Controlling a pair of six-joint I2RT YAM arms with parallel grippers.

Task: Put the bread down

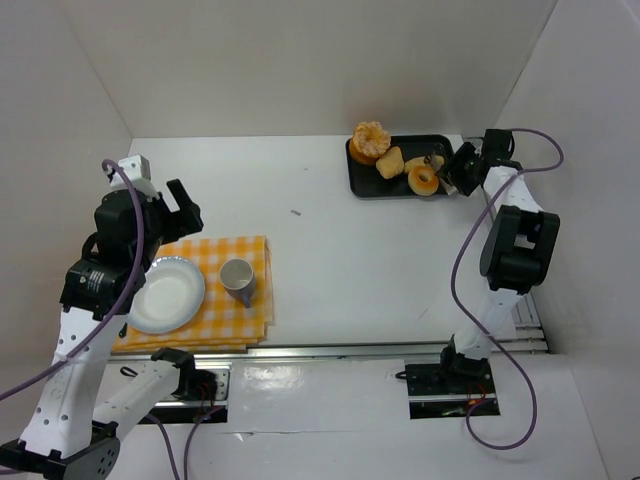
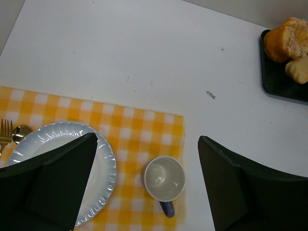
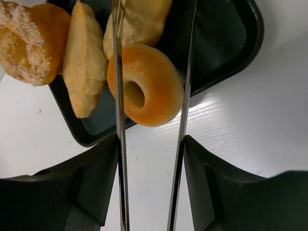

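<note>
A black tray (image 1: 356, 186) at the back right holds a sugared bun (image 1: 370, 142), a roll (image 1: 390, 162) and a ring-shaped bread (image 1: 424, 179). My right gripper (image 1: 455, 170) is shut on metal tongs (image 3: 119, 120). In the right wrist view the tong arms straddle the ring bread (image 3: 154, 91) at the tray's edge (image 3: 226, 38); I cannot tell if it is lifted. My left gripper (image 1: 185, 215) is open and empty above the yellow checked placemat (image 1: 250, 250), which bears a white plate (image 1: 165, 293) and a cup (image 1: 237, 278).
In the left wrist view the plate (image 2: 53, 137), cup (image 2: 164, 179) and a gold fork and spoon (image 2: 7, 132) lie on the placemat (image 2: 139, 130). White walls enclose the table on three sides. The tray sits close to the right wall.
</note>
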